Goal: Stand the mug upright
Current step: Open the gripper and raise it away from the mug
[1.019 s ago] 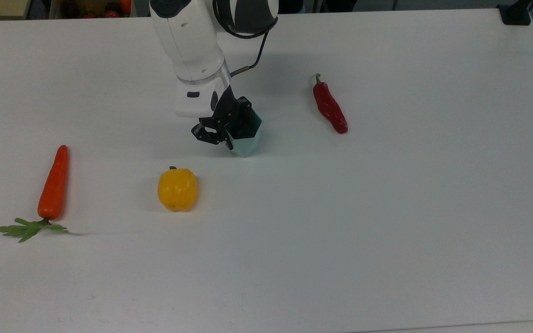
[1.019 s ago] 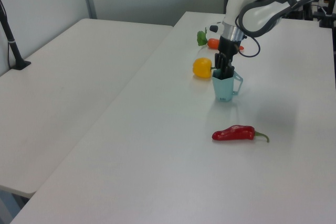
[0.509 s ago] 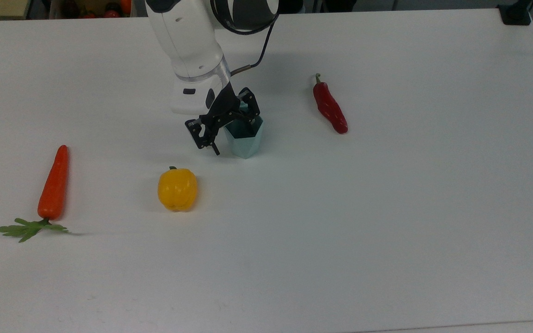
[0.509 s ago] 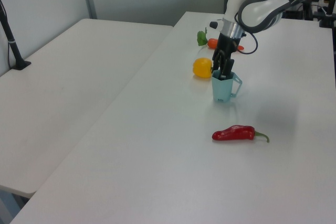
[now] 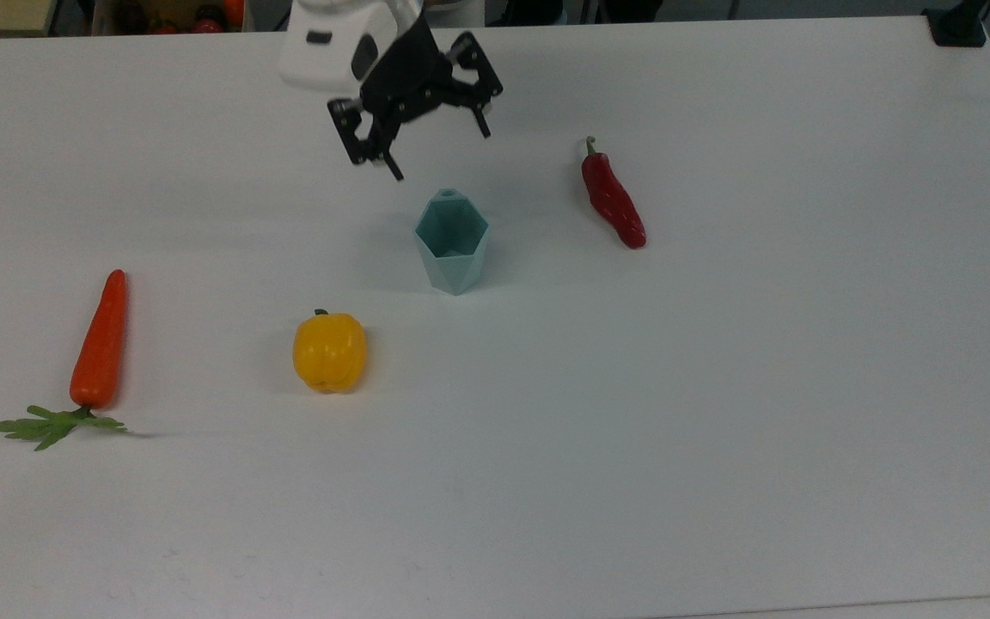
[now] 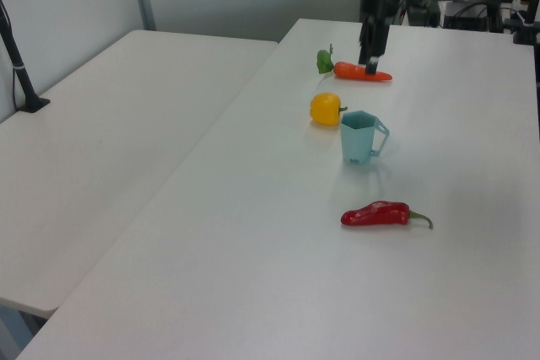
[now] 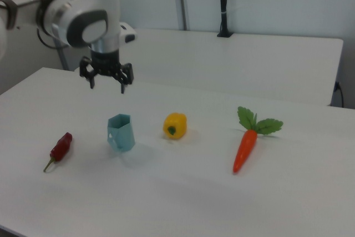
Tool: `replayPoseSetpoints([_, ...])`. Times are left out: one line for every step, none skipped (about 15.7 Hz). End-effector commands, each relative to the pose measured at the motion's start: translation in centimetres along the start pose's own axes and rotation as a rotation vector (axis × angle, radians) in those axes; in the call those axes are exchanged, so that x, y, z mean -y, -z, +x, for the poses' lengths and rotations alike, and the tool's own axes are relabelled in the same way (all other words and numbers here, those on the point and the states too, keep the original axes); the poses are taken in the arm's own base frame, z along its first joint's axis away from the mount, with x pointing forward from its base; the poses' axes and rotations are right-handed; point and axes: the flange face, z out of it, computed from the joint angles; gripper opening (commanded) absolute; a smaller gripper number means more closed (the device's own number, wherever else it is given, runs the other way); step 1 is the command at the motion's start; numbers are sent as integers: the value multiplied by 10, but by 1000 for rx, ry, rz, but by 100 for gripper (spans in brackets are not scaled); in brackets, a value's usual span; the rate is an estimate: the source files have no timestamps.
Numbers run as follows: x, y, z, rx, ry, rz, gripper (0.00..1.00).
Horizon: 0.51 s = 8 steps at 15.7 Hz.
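Observation:
The mug (image 5: 453, 242) is a pale teal faceted cup that stands upright on the white table, mouth up, by itself. The left view shows the mug (image 6: 362, 137) with its handle toward the left view's right. In the right view the mug (image 7: 121, 132) sits between the red chili and the yellow pepper. My gripper (image 5: 439, 155) hangs open and empty in the air above the mug, clear of its rim. From the right view the gripper (image 7: 107, 87) is well above the cup; in the left view the gripper (image 6: 372, 61) hangs in front of the carrot.
A yellow pepper (image 5: 329, 351) lies close to the mug on the top view's lower left. A red chili (image 5: 613, 200) lies to the top view's right, a carrot (image 5: 98, 342) far to its left. The white table (image 5: 718, 430) is wide and bare toward the top view's bottom.
The gripper opened, let go of the mug and rose straight up away from it. The mug stays standing upright where it was.

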Motion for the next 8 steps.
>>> replayPoseSetpoints([34, 65, -25, 71, -193, -81, 100])
replayPoseSetpoints([42, 77, -29, 118, -231, -140, 100])
replayPoseSetpoints([54, 81, -29, 155, -272, -184, 100])
replayPoseSetpoints([66, 86, -30, 159, -320, -197, 100])
replayPoseSetpoints([73, 90, -31, 144, -362, -202, 100])
replayPoseSetpoints([77, 92, -32, 140, -393, -204, 100])
replayPoseSetpoints([78, 94, -34, 137, -412, -205, 100])
replayPoseSetpoints([76, 100, -39, 122, -423, -201, 100])
